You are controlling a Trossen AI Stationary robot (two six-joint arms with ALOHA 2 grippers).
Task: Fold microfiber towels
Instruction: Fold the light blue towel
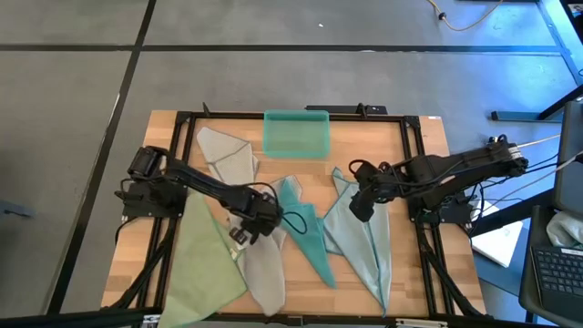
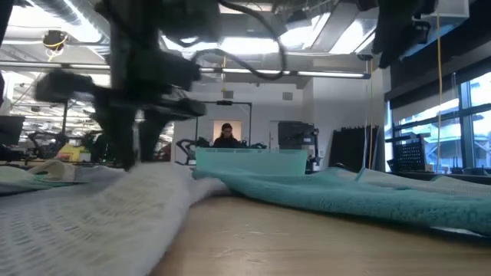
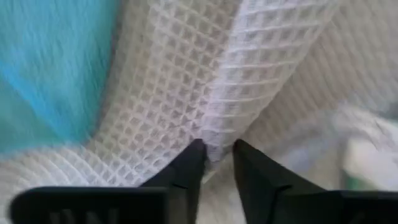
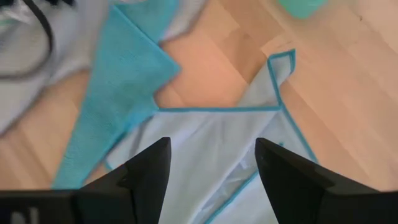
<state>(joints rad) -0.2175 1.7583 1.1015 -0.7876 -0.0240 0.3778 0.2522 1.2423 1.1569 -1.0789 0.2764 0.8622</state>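
Left end effector (image 3: 216, 155) reaches to table centre, fingers pinching a ridge of grey towel (image 3: 205, 81); right end effector (image 4: 211, 165) hovers apart over pale blue towel (image 4: 211, 134) at three o'clock

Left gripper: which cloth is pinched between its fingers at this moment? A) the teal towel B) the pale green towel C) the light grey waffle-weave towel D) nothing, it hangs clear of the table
C. In the left wrist view the left gripper has its two dark fingers closed on a raised ridge of the light grey waffle-weave towel; the teal towel lies off to one side, untouched.
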